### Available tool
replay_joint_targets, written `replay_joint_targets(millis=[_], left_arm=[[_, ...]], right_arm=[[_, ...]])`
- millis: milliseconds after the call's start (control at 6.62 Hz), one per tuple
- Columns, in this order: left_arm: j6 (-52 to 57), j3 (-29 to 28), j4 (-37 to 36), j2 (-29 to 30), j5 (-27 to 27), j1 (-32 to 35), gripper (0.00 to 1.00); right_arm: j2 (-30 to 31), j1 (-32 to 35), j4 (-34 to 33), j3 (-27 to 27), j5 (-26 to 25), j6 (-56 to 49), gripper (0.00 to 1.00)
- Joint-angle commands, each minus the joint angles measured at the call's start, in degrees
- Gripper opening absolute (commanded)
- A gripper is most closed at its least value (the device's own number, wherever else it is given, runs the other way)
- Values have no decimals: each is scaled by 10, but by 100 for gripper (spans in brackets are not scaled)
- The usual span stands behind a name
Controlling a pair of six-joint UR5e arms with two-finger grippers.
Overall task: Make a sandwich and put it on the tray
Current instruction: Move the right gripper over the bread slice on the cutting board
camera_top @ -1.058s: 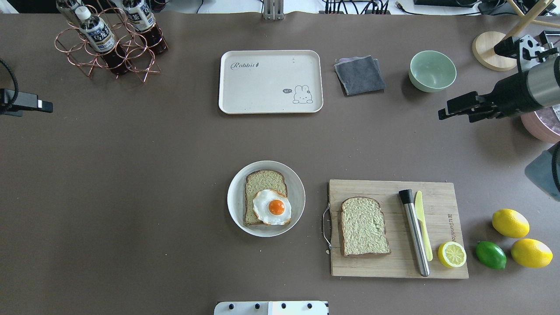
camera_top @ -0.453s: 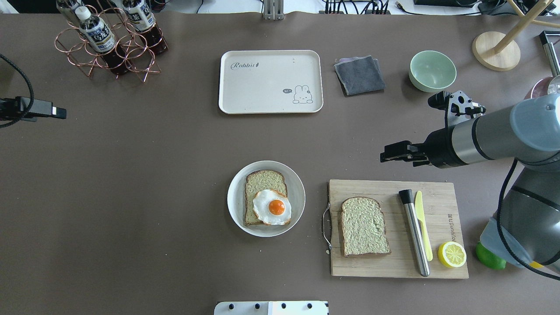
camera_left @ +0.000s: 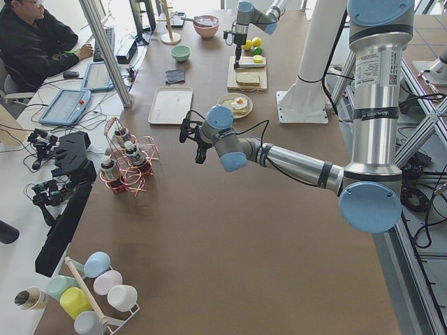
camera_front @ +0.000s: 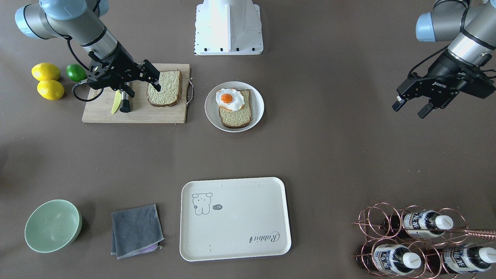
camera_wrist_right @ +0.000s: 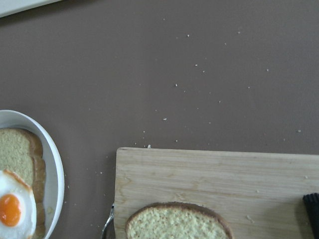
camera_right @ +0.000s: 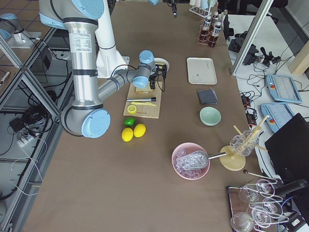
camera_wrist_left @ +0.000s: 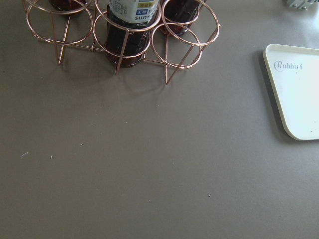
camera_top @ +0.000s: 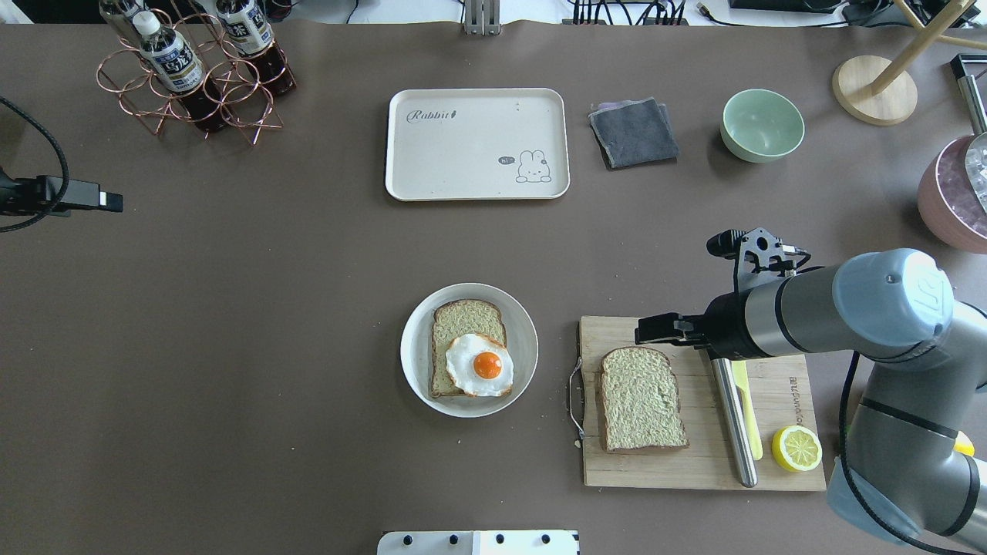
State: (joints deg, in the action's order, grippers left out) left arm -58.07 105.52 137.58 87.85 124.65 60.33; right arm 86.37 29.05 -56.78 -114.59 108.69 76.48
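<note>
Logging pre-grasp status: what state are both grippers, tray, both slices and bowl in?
Right gripper: open, empty, above the board.
Left gripper: open, empty, above bare table.
Tray: empty.
Plate slice: on plate, egg on top.
Board slice: flat, not gripped.
Bowl: upright, empty.

Right tool (camera_top: 641, 331) swung in over cutting board (camera_top: 694, 470), near bread slice (camera_top: 640, 401).

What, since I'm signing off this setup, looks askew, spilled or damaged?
Nothing is spilled or damaged. The fried egg sits off-centre on its bread slice in the plate, reaching past one corner. A few crumbs dot the table beside the cutting board.
</note>
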Motion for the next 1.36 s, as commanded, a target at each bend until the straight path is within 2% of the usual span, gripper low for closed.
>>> replay_joint_targets(millis=[0,151,302,605,1058,1209], left_arm=[[-10,0,1,0,-4,-4,97],[-9,0,1,0,-4,-4,97],[-9,-1,1,0,-4,-4,97],[-9,-1,1,0,-4,-4,97],[-8,-4,1,0,-4,-4,97],[-7,-13,1,6,-4,-4,97]], right_arm=[[33,-40,0,-24,-17,9,99],[44,-47,0,-27,-17,9,88],[49,-56,0,-26,-22,9,82],[49,-84,0,-19,-64,9,85],[40,-87,0,5,-67,9,83],[37,-87,0,10,-67,9,80]])
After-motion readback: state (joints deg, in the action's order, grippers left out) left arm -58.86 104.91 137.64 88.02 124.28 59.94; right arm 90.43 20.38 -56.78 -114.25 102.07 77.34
